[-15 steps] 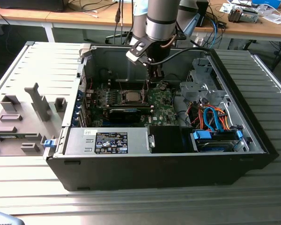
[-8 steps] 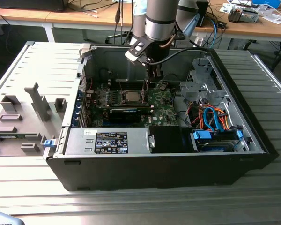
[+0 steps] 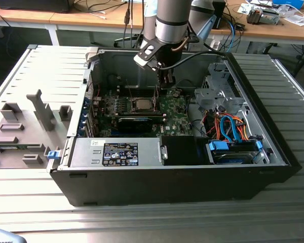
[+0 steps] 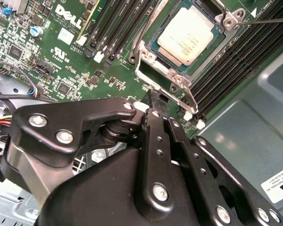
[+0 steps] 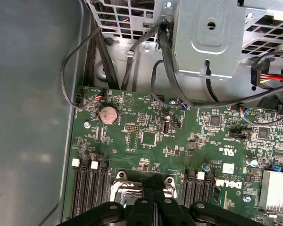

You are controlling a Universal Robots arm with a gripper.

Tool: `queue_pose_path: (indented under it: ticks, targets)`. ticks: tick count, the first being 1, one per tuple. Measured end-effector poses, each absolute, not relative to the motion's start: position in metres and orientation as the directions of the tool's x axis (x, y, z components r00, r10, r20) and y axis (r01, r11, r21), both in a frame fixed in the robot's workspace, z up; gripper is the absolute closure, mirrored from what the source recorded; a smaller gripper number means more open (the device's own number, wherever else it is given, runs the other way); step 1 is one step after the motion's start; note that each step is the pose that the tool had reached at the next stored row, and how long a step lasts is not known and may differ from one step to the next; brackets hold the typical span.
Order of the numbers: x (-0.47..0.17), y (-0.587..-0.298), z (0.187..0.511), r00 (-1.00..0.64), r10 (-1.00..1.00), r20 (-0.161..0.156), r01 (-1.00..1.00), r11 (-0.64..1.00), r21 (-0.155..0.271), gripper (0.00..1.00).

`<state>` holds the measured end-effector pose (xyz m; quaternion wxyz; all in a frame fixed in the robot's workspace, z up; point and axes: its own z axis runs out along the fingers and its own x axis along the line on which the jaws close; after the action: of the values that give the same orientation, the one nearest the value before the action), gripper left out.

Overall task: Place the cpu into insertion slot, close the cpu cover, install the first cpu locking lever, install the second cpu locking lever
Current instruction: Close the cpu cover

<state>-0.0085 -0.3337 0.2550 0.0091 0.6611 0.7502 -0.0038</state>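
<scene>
1. One cpu (image 4: 188,35), one gripper (image 4: 154,97), and one open computer case (image 3: 273,152).
2. Two thin levers stand at the socket (image 4: 146,59): a left lever (image 3: 127,93) and a right lever (image 3: 157,93), by the exterior view's sides.
3. The cpu is not quite square, so it has a long axis. It lies flat with its silvery top up.
4. The case holds the green motherboard (image 5: 146,136), and the socket on it holds the cpu.
5. The gripper's fingers (image 5: 148,188) are pressed together and grip nothing. It hangs just beside the socket, towards the exterior view's right, apart from the cpu.
</scene>
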Motion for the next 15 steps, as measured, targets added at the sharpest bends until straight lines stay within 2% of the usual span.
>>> queue_pose_path:
  ticks: [15]
  targets:
    - [-0.0123, -0.3337, 0.2552, -0.126, 0.992, -0.019, 0.992, 0.126, 0.007, 0.89]
